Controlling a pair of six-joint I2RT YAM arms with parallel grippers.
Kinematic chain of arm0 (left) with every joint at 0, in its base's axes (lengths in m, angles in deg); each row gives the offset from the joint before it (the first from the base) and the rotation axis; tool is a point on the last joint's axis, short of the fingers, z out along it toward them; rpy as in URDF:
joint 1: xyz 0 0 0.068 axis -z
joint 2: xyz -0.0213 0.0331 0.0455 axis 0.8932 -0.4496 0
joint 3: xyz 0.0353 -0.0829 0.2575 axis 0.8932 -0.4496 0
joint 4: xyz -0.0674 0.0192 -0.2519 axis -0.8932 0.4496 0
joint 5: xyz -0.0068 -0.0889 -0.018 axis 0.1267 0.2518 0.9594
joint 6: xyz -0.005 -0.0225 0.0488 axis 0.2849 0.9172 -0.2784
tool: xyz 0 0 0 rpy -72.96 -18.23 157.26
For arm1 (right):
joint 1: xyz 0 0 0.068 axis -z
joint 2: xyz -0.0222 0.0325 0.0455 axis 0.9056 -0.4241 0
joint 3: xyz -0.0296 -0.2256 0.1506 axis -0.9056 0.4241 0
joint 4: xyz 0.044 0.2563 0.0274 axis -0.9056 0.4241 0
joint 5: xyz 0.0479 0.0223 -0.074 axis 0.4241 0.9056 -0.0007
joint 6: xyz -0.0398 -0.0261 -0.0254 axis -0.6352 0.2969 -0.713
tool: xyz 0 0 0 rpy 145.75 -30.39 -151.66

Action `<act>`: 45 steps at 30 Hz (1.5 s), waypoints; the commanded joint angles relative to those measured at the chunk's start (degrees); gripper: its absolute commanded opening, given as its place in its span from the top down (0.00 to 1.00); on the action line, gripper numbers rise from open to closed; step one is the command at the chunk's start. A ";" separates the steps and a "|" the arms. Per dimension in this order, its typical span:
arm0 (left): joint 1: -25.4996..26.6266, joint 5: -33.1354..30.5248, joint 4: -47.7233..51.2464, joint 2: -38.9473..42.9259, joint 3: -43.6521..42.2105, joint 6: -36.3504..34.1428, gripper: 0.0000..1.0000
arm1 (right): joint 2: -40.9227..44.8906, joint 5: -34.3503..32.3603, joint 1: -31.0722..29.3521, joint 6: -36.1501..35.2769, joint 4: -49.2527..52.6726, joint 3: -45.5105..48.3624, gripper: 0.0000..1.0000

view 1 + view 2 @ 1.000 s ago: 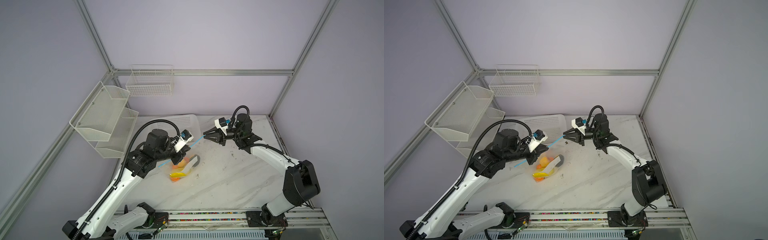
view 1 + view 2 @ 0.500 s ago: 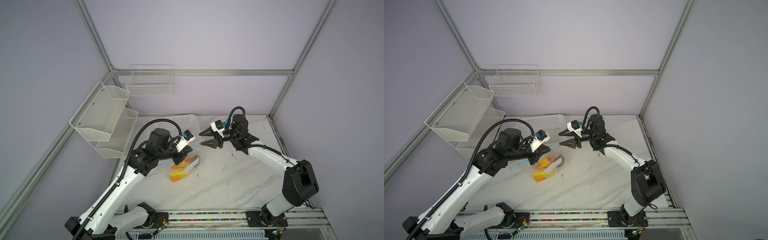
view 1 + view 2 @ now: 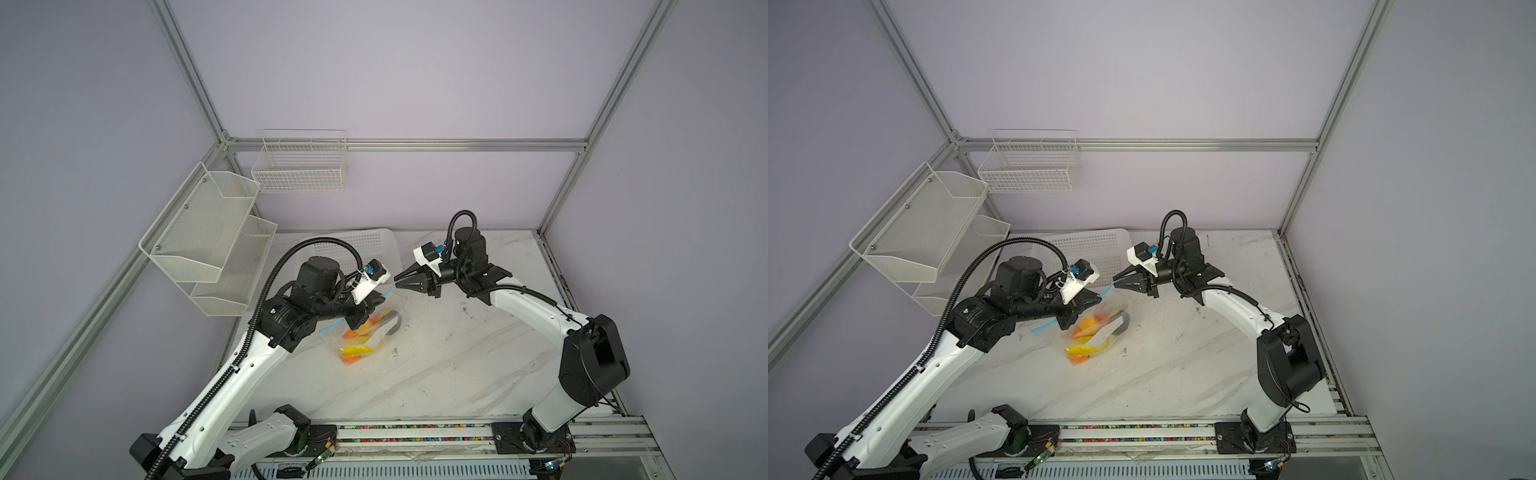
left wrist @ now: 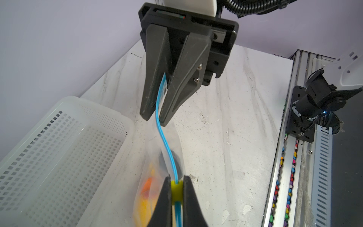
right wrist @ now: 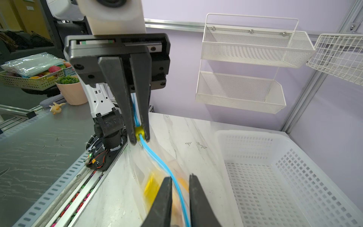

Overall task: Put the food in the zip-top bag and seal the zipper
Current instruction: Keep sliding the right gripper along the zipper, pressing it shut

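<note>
left end effector [image 4: 176,179]: closed on the yellow slider [image 4: 176,191].
right end effector [image 4: 155,120]: jaws narrow around the zipper [image 4: 165,145]; grip cannot be told.
zip-top bag [image 3: 1100,332]: food [image 3: 353,352] inside, mid tabletop [image 3: 457,365], nearer left edge.
method: anchor zipper end, draw slider straight.

I cannot count the orange and yellow toy food [image 4: 147,187] inside the clear crinkly zip-top bag [image 4: 154,157] (all blurred); the light-blue zipper strip [image 5: 150,150] runs out of view.

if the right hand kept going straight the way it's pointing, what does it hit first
Probably the yellow slider tab and the left hand pinching it, dead ahead of the right hand along the zipper; depth is hard to judge.
</note>
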 commanded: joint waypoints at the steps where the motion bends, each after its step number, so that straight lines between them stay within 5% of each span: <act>1: -0.20 0.77 -0.73 0.63 2.68 0.83 0.97 | 0.03 1.14 -0.24 -1.47 1.45 -1.50 0.87; 6: -0.16 0.05 -0.75 0.64 2.76 1.09 0.97 | -0.33 1.81 -0.22 -1.09 2.56 -2.84 1.00; 45: -0.19 -7.80 6.74 7.21 0.94 2.16 0.94 | 3.77 -6.38 6.02 1.49 3.23 -1.19 1.00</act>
